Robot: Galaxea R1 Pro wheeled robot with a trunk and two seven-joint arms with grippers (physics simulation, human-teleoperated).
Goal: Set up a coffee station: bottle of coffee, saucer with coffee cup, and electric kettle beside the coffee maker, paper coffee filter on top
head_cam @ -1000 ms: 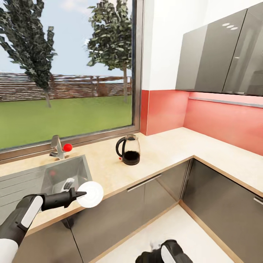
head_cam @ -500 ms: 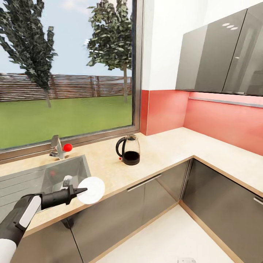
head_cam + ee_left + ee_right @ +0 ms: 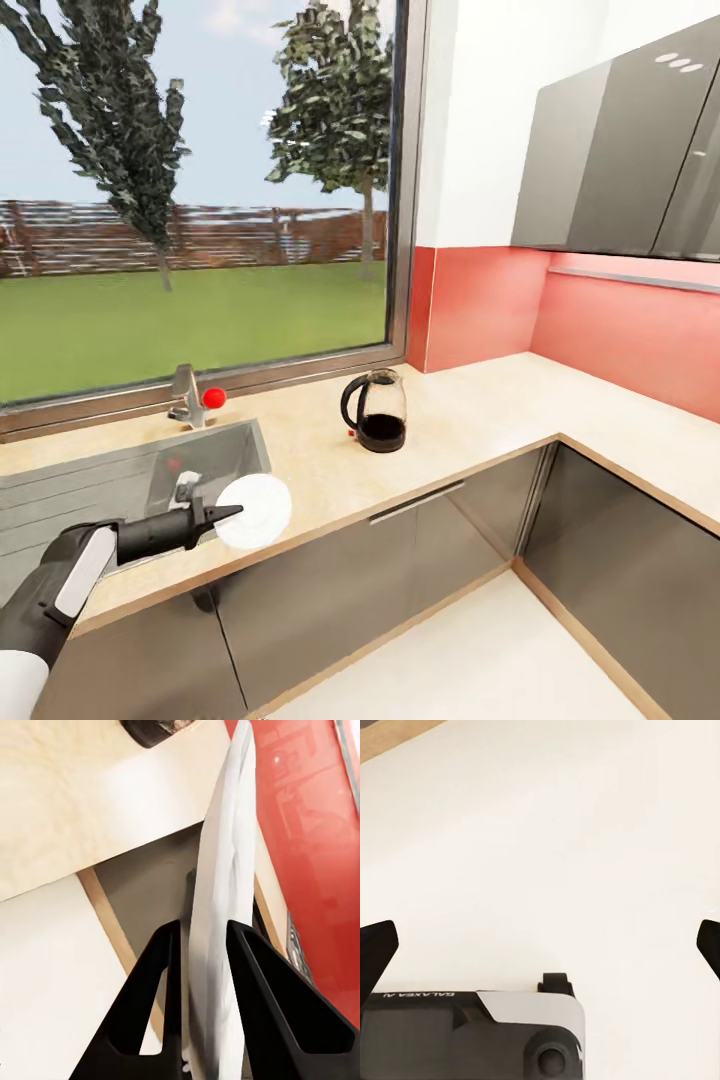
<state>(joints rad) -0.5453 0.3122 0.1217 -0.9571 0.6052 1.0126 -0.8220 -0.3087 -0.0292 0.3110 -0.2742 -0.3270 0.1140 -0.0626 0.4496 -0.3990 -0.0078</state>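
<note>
The left tool (image 3: 232,516) is clamped on the saucer (image 3: 254,511) (held on edge) above the bench's (image 3: 460,410) front edge beside the sink (image 3: 150,480). The electric kettle (image 3: 378,410) stands about midway between the bench's front and back edges. The right tool's (image 3: 544,945) fingers are spread wide over pale floor (image 3: 547,847).

1 saucer (image 3: 255,511); 1 kettle (image 3: 378,410); 1 faucet (image 3: 186,395)

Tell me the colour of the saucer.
Plain white saucer; head view shows it best.

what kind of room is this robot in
A home kitchen, most likely: a steel sink with a faucet under a big window, an L-shaped countertop over grey cabinets, and an electric kettle standing on it.
</note>
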